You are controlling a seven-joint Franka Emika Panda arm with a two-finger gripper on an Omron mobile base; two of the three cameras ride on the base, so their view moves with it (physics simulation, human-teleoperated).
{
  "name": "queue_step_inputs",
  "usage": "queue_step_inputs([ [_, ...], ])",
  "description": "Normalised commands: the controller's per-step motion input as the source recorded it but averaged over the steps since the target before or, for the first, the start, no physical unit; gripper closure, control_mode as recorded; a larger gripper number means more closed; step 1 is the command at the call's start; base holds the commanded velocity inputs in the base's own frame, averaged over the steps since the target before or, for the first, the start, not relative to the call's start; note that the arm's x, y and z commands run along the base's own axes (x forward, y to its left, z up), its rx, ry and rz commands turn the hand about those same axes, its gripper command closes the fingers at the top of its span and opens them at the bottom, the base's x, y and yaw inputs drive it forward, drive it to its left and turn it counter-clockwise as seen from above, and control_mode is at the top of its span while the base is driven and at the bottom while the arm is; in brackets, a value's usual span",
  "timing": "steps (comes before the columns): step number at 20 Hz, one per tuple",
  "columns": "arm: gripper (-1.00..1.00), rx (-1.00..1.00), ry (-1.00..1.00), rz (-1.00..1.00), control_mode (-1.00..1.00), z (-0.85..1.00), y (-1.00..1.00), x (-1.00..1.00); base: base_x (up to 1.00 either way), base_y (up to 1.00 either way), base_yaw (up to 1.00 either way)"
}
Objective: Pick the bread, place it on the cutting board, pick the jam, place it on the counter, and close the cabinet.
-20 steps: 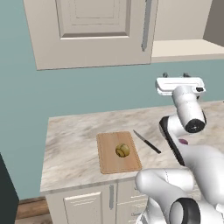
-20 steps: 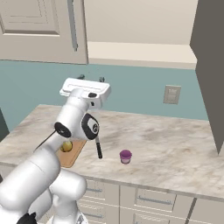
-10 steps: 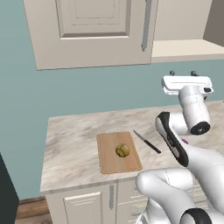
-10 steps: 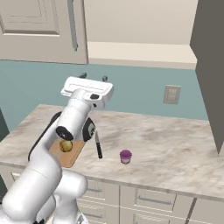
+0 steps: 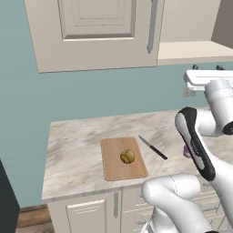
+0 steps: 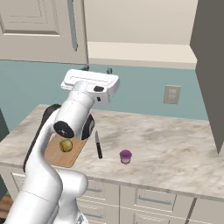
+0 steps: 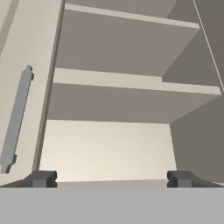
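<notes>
Marbled counter (image 6: 175, 148) already carries the jam (image 6: 125, 156), and the bread (image 5: 127, 156) sits on the cutting board (image 5: 113, 169). Spread wide, the gripper (image 7: 111, 178) faces the open cabinet (image 7: 109, 148); its swung-out door (image 6: 210, 74) stands at 9 o'clock, well apart.
</notes>
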Motion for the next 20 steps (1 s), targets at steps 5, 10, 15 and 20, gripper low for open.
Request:
queue_step_inputs([
  [5, -1.0, 0.0, 0.06, 0.0, -1.0, 0.38, -0.23, -0.5, 0.0, 0.0, 0.0],
  [10, -1.0, 0.0, 0.04, 0.0, -1.0, 0.27, -0.23, -0.48, 0.0, 0.0, 0.0],
  [15, -1.0, 0.0, 0.0, 0.0, -1.0, 0.12, -0.33, -0.37, 0.0, 0.0, 0.0],
  [20, -1.0, 0.0, 0.0, 0.0, -1.0, 0.01, -0.39, -0.39, 0.0, 0.0, 0.0],
])
